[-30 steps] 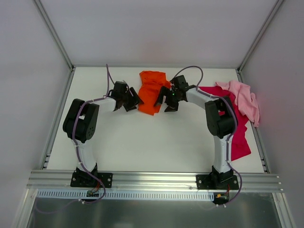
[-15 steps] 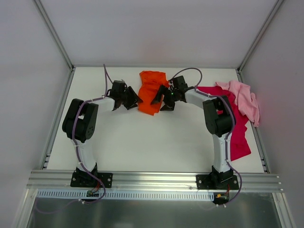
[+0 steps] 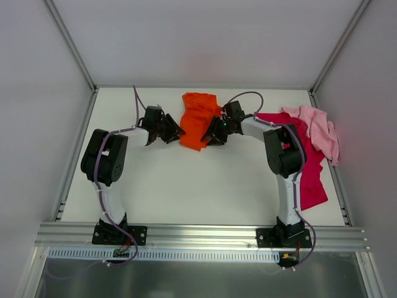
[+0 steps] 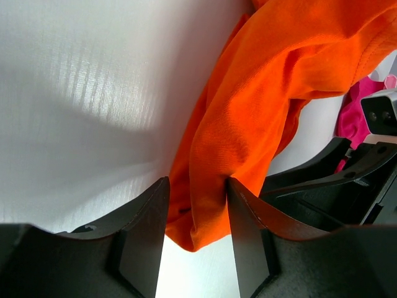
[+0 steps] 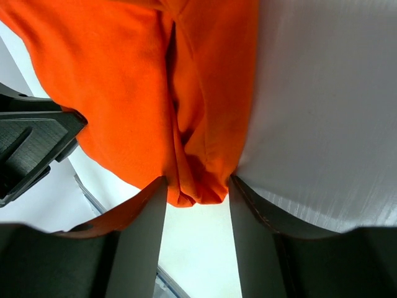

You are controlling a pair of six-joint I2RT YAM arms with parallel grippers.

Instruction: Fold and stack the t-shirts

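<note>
Toward the back of the white counter [image 3: 198,186], just above the middle of the overhead view, we see the orange shirt [image 3: 197,118] lying bunched in a narrow strip that runs from the far edge down toward us. Both arms reach in to its lower end from opposite sides. The left gripper [image 3: 166,131] meets the shirt's left edge, and the right gripper [image 3: 214,133] meets its right edge, so the two face each other across the cloth.

From the left wrist camera, we see a thick fold of orange fabric filling the space between the two black fingers [image 4: 146,230] and touching both, but those jaws are still partly open around the shirt. Its loose hem hangs just below the fingertips. Parts of the other gripper and a patch of magenta show at the right edge of that view.

From the right wrist camera, the picture is much the same. A gathered pleat of orange cloth sits between the fingers [image 5: 254,236], but these jaws are also still partly open around the shirt.

At the right side of the overhead view, well apart from the orange one, the magenta shirt [image 3: 313,180] lies spread along the counter's right edge. The pink shirt [image 3: 319,127] is crumpled on top of its far end.
</note>
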